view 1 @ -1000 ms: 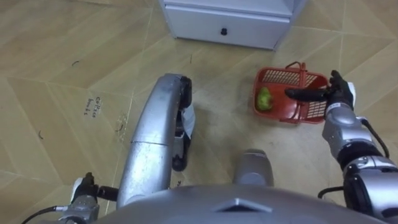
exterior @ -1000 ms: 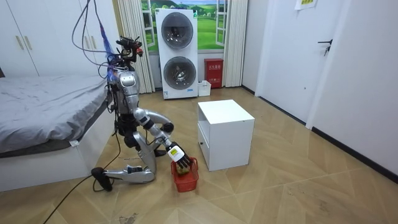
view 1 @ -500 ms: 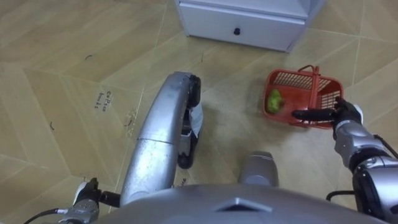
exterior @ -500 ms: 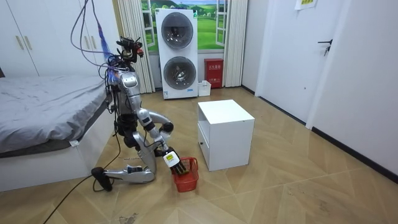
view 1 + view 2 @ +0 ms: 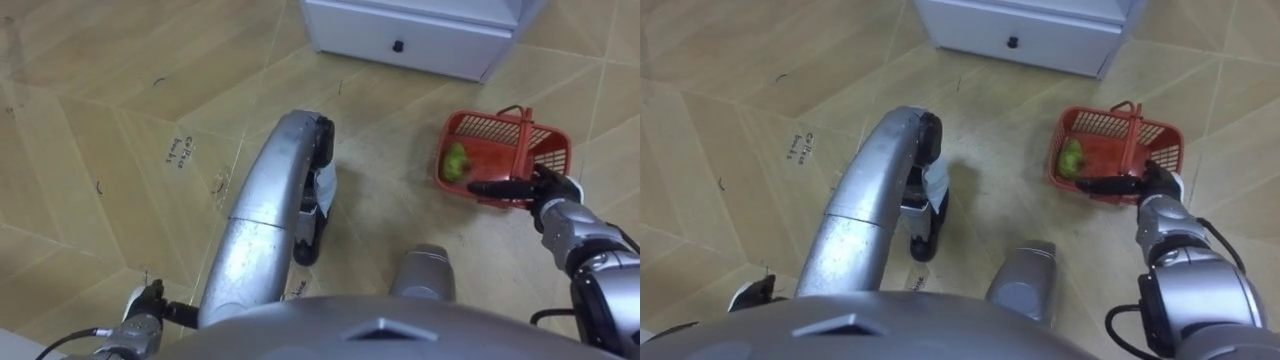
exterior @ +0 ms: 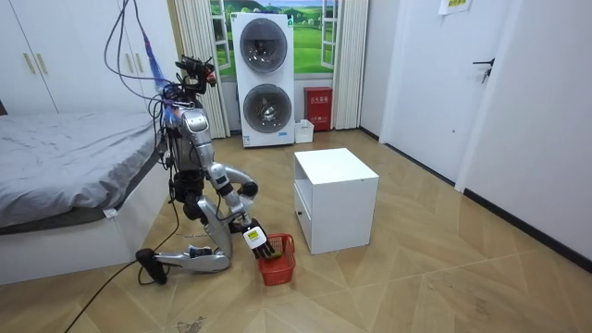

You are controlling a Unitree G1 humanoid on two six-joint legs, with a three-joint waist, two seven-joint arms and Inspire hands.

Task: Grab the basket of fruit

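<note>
step: reach for handle | fruit basket on floor at 2 o'clock, green fruit inside | your right hand: fingers straight, holding nothing, at near rim | advice: go 12 o'clock, hook under upright handle, then curl | left hand at 7 o'clock

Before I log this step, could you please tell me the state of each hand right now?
Left hand: open, holding nothing.
Right hand: open, fingers straight at the basket's rim.

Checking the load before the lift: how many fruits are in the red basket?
1: a green fruit lies at the left end of the red basket. Its handle and the right hand cover part of the inside, so more may be hidden.
</note>
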